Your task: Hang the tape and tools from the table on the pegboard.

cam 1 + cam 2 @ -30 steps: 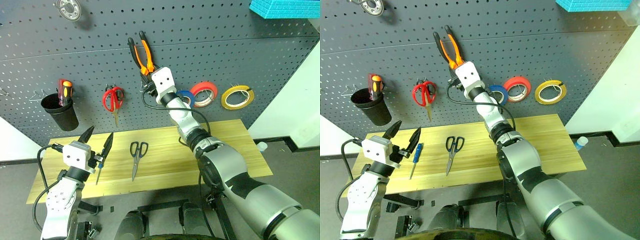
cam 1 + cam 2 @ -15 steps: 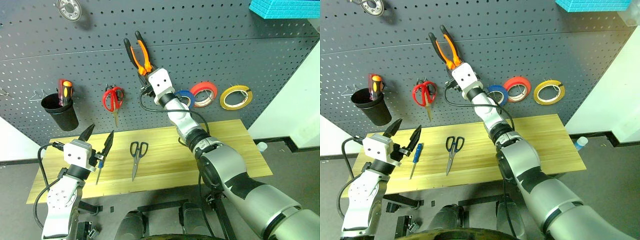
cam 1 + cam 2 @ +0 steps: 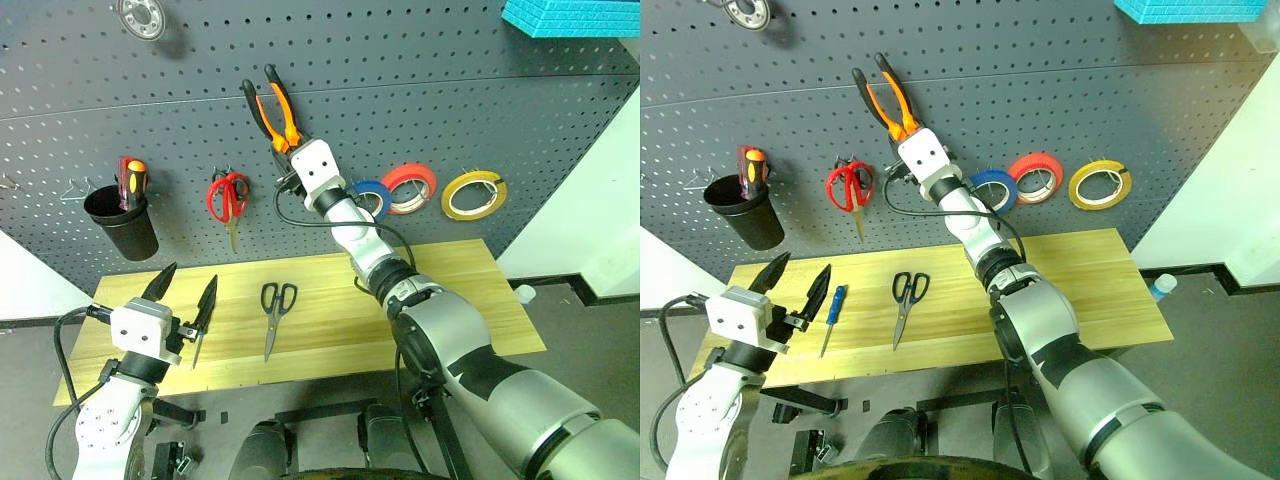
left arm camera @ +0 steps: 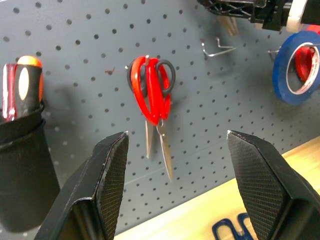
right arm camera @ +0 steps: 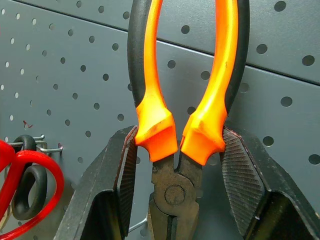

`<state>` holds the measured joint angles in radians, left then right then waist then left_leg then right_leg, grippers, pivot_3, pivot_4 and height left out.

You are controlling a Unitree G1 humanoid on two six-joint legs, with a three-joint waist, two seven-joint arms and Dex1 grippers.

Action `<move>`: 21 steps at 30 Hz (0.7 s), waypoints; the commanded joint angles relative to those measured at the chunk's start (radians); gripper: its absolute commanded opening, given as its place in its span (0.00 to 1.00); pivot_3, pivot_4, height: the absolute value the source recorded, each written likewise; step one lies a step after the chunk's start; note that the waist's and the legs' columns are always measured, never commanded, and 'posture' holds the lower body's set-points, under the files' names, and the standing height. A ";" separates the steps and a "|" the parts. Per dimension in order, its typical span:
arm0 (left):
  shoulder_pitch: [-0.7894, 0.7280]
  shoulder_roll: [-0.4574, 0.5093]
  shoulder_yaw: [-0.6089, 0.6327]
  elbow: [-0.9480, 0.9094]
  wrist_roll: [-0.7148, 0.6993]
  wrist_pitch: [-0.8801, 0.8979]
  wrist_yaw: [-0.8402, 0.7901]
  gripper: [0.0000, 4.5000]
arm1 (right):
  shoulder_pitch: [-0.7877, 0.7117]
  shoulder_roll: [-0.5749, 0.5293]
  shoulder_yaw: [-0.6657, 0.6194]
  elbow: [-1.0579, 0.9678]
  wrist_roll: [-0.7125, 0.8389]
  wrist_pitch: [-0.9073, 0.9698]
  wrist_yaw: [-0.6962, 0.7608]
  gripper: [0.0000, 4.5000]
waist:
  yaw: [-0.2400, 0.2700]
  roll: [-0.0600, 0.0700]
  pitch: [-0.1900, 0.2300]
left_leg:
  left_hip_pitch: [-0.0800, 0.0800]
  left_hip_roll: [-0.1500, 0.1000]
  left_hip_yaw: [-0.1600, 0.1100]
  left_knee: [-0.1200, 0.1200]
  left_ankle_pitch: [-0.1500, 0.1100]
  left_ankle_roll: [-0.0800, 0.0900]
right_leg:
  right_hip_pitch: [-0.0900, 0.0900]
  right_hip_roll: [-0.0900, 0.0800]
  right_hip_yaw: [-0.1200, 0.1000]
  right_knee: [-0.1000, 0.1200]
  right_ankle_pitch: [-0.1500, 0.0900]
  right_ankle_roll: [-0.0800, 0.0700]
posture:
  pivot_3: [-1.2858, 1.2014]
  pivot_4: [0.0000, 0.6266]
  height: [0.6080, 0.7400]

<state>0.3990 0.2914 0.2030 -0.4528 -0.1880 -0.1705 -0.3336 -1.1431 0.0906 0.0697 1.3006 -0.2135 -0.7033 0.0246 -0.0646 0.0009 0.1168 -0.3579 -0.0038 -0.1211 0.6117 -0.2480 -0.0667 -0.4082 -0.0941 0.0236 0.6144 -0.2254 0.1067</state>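
Observation:
My right gripper is shut on the orange-and-black pliers near their pivot and holds them against the pegboard, handles up. The right wrist view shows the fingers clamped on both sides of the pliers. The yellow tape hangs on the board at the right. On the table lie the dark grey scissors and the blue screwdriver. My left gripper hovers open and empty over the table's left end, beside the screwdriver.
Red scissors, a blue roll and a red roll hang on the board. A black cup at the left holds a red-and-orange screwdriver. A bare hook sits right of the red scissors. A teal box sits top right.
My left gripper has drawn back towards me a little, still open. The right gripper keeps the pliers at the board in much the same spot.

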 commanded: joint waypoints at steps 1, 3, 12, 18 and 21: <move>0.002 -0.003 0.007 -0.047 -0.005 0.002 0.006 0.73 | -0.040 0.007 -0.007 -0.020 0.005 -0.018 -0.010 0.47 | 0.001 0.000 0.002 | 0.000 0.000 0.000 0.000 0.000 0.000 | 0.000 0.000 0.000 0.000 0.000 0.000 | 0.55 0.12 0.98; 0.001 -0.003 0.004 -0.050 -0.004 0.008 0.008 0.73 | -0.038 0.008 -0.006 -0.019 0.004 -0.018 -0.010 0.47 | 0.002 0.000 0.003 | 0.000 0.000 0.000 0.000 0.000 0.000 | 0.000 0.000 0.000 0.000 0.000 0.000 | 0.55 0.13 0.98; -0.001 -0.010 -0.004 -0.058 -0.002 0.019 0.008 0.73 | -0.037 0.022 -0.008 -0.014 0.007 -0.020 -0.006 0.47 | 0.003 -0.001 0.006 | -0.001 0.000 0.000 0.000 0.000 0.000 | 0.000 0.000 0.000 0.000 0.000 0.000 | 0.55 0.12 0.98; 0.025 -0.009 0.004 -0.084 -0.005 0.024 0.007 0.73 | -0.051 0.030 -0.003 0.001 -0.007 0.003 -0.033 0.47 | 0.006 -0.001 0.006 | -0.001 0.000 0.000 0.000 0.000 0.000 | -0.001 0.000 0.000 0.000 0.000 0.000 | 0.56 0.11 0.98; 0.039 -0.006 0.010 -0.095 -0.008 0.027 0.007 0.73 | -0.058 0.028 -0.003 0.009 -0.015 0.022 -0.048 0.47 | 0.015 -0.001 0.006 | -0.001 0.000 0.000 0.000 0.000 0.000 | -0.001 0.000 0.000 -0.001 0.000 0.000 | 0.56 0.11 0.98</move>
<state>0.4338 0.2782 0.1923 -0.5002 -0.1876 -0.1378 -0.3270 -1.1466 0.1110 0.0700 1.3332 -0.2244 -0.6781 -0.0043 -0.0498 0.0001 0.1225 -0.3592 -0.0038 -0.1211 0.6115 -0.2481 -0.0667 -0.4094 -0.0942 0.0235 0.6138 -0.2255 0.1065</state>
